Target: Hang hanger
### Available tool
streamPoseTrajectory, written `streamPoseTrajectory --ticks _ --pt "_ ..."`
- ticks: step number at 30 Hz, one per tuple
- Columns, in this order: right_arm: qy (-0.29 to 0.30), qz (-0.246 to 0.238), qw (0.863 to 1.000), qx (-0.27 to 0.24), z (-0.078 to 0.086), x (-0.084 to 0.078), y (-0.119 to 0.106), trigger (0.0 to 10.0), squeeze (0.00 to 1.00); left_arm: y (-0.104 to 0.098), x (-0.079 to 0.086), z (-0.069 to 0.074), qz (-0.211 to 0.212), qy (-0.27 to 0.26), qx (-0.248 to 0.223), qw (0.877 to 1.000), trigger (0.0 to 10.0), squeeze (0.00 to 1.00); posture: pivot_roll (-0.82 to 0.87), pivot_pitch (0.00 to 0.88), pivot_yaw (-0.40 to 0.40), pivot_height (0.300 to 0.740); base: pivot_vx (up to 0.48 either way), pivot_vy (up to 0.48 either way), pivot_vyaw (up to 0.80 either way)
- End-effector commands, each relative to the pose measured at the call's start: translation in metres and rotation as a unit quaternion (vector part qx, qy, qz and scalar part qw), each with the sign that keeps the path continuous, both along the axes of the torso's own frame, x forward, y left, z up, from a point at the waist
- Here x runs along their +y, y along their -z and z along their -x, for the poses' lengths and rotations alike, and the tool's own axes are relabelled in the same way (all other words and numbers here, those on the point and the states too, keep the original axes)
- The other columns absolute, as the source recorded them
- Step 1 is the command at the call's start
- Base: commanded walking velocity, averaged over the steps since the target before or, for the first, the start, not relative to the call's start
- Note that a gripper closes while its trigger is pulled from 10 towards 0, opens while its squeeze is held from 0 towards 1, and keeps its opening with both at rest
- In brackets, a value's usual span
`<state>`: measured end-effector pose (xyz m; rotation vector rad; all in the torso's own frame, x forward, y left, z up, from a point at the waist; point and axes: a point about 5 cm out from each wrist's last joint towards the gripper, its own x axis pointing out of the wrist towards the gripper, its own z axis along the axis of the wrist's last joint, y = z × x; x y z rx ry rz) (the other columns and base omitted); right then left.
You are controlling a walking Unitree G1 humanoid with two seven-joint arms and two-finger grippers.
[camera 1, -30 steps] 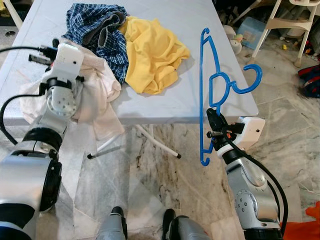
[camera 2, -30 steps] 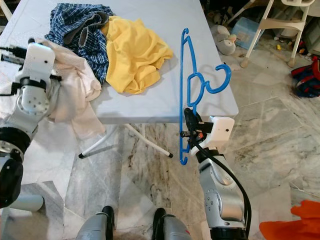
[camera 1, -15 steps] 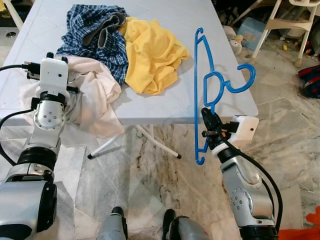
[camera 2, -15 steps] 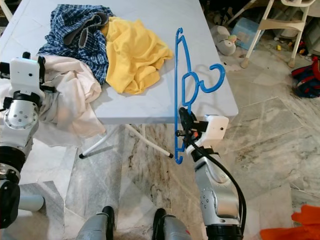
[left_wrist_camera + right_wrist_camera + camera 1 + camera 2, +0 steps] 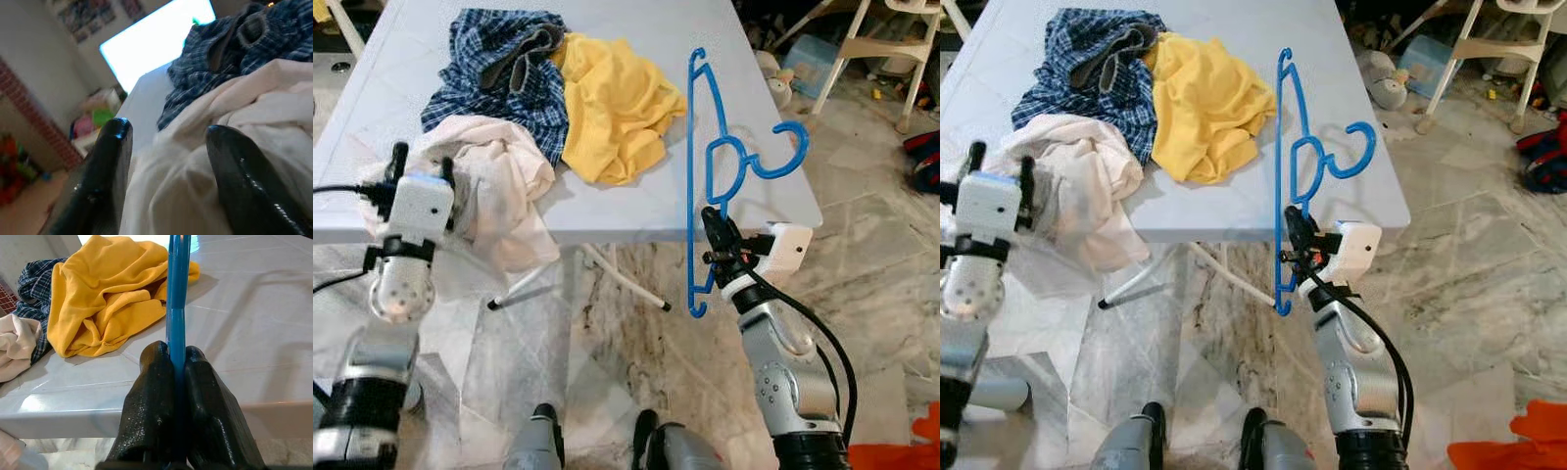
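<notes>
Blue hanger (image 5: 697, 176), yellow shirt (image 5: 612, 103), plaid shirt (image 5: 499, 64).

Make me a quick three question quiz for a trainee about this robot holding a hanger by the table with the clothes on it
1. True or false: the right gripper is shut on the blue plastic hanger.
2. Which garment lies nearest the left gripper? A) the yellow cotton shirt B) the cream cloth garment C) the blue checked shirt
3. Fill in: the clothes lie on a pale grey ____.

Key
1. True; its two black fingers pinch the hanger's bar.
2. B; the left gripper is open at the table's edge, its fingers beside the cream cloth.
3. Table.
</notes>
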<state>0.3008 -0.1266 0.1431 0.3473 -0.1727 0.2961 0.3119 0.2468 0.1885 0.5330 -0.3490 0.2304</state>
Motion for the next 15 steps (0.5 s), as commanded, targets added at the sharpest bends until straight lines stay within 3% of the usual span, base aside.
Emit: streamPoseTrajectory --ticks 1,7,9,11,15 --pt "0.000 0.002 1.000 0.018 0.000 -0.001 0.008 10.0 0.00 -0.006 -0.004 0.010 0.021 -0.004 -0.005 1.000 10.0 1.00 0.20 0.265 -0.083 0.740 0.000 0.000 0.00" --pt "-0.004 0.001 1.000 0.018 -0.002 0.001 0.008 10.0 0.00 0.011 -0.016 0.028 0.068 -0.003 0.023 0.997 10.0 1.00 0.21 0.267 -0.086 0.740 0.000 0.000 0.00" --pt "-0.007 0.001 1.000 0.018 -0.002 0.003 0.008 10.0 0.00 0.020 -0.022 0.033 0.110 -0.011 0.051 0.993 10.0 1.00 0.21 0.269 -0.087 0.740 0.000 0.000 0.00" --pt "-0.005 0.006 1.000 0.018 -0.002 0.002 0.009 10.0 0.00 0.025 -0.024 0.033 0.143 -0.018 0.070 0.987 10.0 1.00 0.21 0.270 -0.086 0.740 0.000 0.000 0.00" --pt "-0.004 0.007 1.000 0.019 -0.002 0.002 0.010 10.0 0.00 0.029 -0.024 0.035 0.164 -0.029 0.086 0.982 10.0 1.00 0.21 0.270 -0.084 0.740 0.000 0.000 0.00"
